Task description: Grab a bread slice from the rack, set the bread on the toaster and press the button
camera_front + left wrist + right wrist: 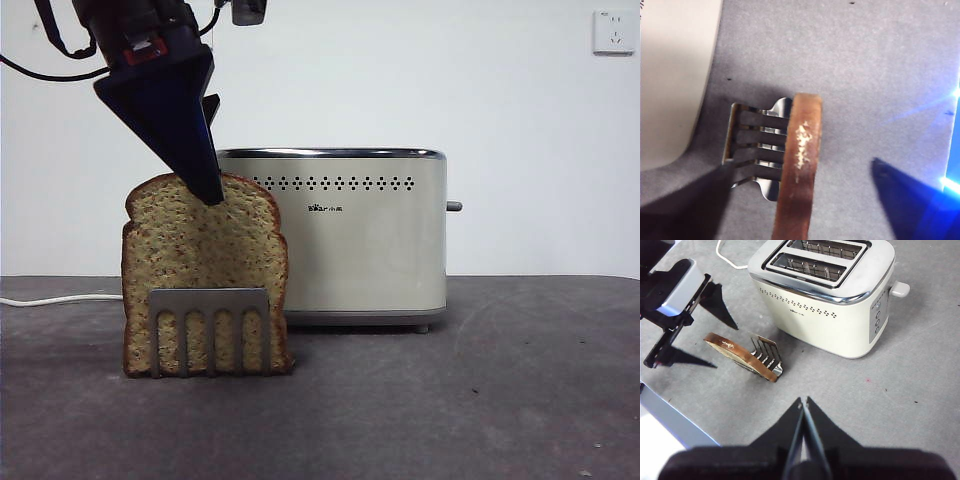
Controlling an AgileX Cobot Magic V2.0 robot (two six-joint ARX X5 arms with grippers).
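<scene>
Left claw spread wide astride the slice of bread in the rack; right claw closed together

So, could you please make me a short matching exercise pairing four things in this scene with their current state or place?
Things:
1. slice of bread
2. left gripper
3. right gripper
4. toaster

States:
A. shut, holding nothing
B. slots empty
C. standing upright in the rack
D. open, one finger on each side of the bread's top crust

Pairs: 1-C, 2-D, 3-A, 4-B
</scene>
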